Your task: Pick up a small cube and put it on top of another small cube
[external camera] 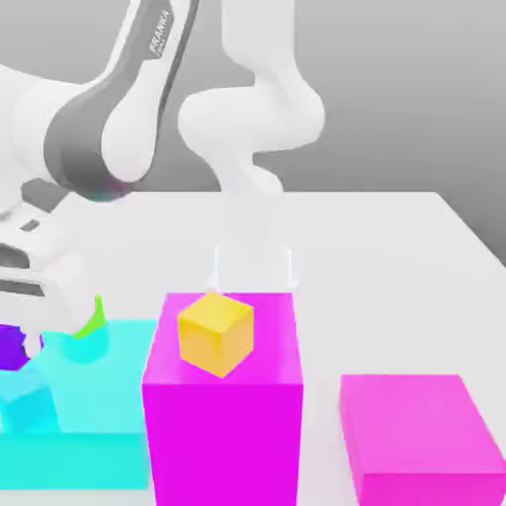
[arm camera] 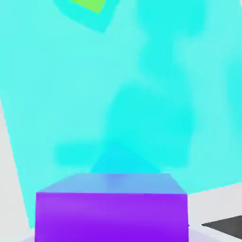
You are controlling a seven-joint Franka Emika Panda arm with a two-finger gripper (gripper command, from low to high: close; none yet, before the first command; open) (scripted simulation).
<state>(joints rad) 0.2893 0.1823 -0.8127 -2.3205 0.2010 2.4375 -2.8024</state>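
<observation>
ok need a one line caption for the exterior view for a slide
Panda arm reaches down over a cyan platform near a purple cube, beside a yellow cube on a magenta block.

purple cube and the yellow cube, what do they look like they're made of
Small purple cube: flat, even colour with sharp edges and no grain or gloss, so possibly matte plastic; a simulator render leaves it open. Larger yellow cube: the same uniform matte look, shaded only face by face.

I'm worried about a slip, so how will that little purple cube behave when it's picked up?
The purple cube looks solid with flat faces and sharp edges, so it probably stays rigid and won't roll. Its surface looks smooth, so it might slide if squeezed off-centre. Being the smallest block, over the cyan platform, it's likely light and easily nudged.
</observation>
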